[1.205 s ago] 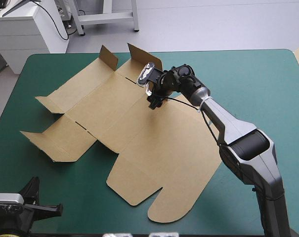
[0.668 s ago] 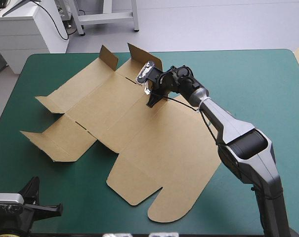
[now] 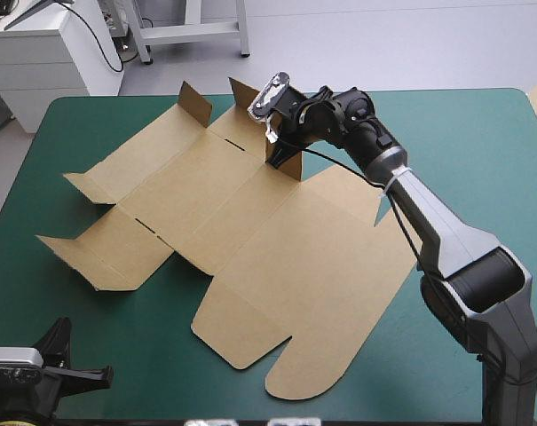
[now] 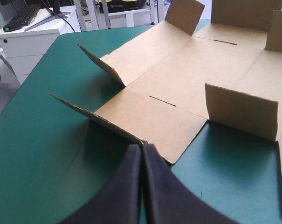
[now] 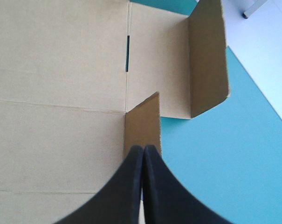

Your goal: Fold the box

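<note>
- box [image 3: 250,231]: one cut sheet of brown board, mostly flat across the middle and left of the teal-green surface [image 3: 463,133], with a few short flaps standing at its far edge
- handling, my guess: light and thin, stiff within each panel, and it hinges easily along the scored creases
- the smooth board will likely slide on the cover if shoved sideways, and a hard pinch could dent it
- where to hold, my guess: a free flap edge or a panel edge close to a crease
- the flat middle offers nothing to grip, so nudging a flap from behind looks safer than pinching
- right claw [image 5: 143,148]: fingers pressed together into one point with nothing between them
- its tip sits near the top edge of a small flap [image 5: 143,122] standing upright on the sheet's far side; it looks to be touching, not certain
- taller flap [image 5: 207,60] stands just beyond, apart from the claw
- left claw [image 4: 141,148]: closed to a point and empty, low over the surface's near-left corner
- it aims at the sheet's near-left flaps and does not touch them
</note>
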Controlling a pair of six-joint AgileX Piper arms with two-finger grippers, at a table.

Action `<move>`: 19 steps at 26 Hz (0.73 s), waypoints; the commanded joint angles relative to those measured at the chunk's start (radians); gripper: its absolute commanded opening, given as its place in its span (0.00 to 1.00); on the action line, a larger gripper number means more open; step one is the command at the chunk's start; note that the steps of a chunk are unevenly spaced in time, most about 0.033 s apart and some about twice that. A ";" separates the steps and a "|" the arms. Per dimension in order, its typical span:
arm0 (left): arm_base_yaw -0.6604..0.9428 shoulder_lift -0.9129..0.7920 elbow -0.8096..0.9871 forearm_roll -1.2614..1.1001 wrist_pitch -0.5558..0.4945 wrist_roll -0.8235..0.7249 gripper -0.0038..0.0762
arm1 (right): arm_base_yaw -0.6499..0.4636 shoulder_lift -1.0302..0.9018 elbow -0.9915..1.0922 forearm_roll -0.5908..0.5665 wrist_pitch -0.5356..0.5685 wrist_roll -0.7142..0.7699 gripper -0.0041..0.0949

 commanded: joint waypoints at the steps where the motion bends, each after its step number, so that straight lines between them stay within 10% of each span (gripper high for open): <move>1: 0.001 0.001 -0.021 -0.011 -0.073 -0.005 0.04 | -0.012 -0.084 -0.033 -0.007 -0.034 -0.002 0.02; 5: 0.001 0.001 -0.021 -0.011 -0.073 -0.005 0.04 | -0.061 -0.051 -0.033 0.028 0.016 -0.005 0.19; 8: 0.001 0.001 -0.021 -0.011 -0.073 -0.005 0.04 | -0.095 -0.043 -0.033 0.100 -0.014 -0.014 0.63; 11: 0.001 0.001 -0.021 -0.011 -0.073 -0.005 0.04 | -0.102 -0.021 -0.033 0.097 -0.055 -0.038 0.85; 19: 0.001 0.001 -0.021 -0.011 -0.073 -0.005 0.04 | -0.102 0.085 -0.033 0.104 -0.053 -0.102 0.86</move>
